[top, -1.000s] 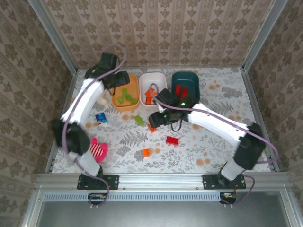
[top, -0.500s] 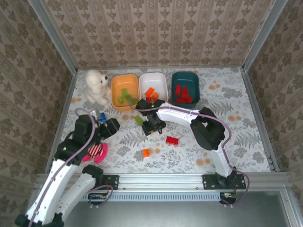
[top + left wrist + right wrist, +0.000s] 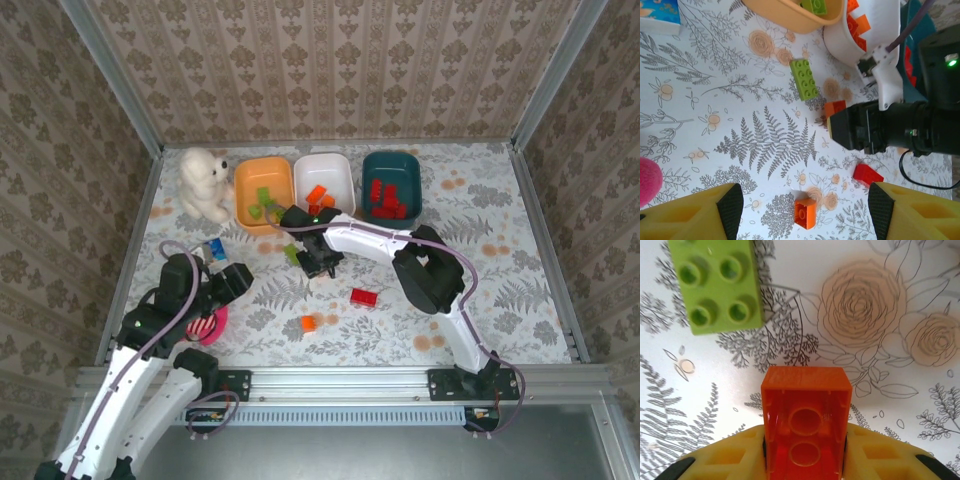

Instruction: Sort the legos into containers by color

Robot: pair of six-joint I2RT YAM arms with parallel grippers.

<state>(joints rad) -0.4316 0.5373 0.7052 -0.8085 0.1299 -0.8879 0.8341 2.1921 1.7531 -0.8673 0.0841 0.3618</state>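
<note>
My right gripper is shut on an orange lego, hollow underside up, low over the table; from above this gripper is just right of a loose green lego. The left wrist view shows that held orange lego at the right gripper's tip. My left gripper hangs open to the left of another orange lego, with a red lego to its right. At the back stand the orange container with green legos, the white container with orange ones and the teal container with red ones.
A white fluffy stuffed animal sits left of the orange container. A small blue card and a pink striped plush toy lie by my left arm. Metal rails and patterned walls close the table on three sides.
My left arm swung from the orange container back to the near left. My right arm folded in toward the middle and its gripper came down onto the orange lego beside the green one.
</note>
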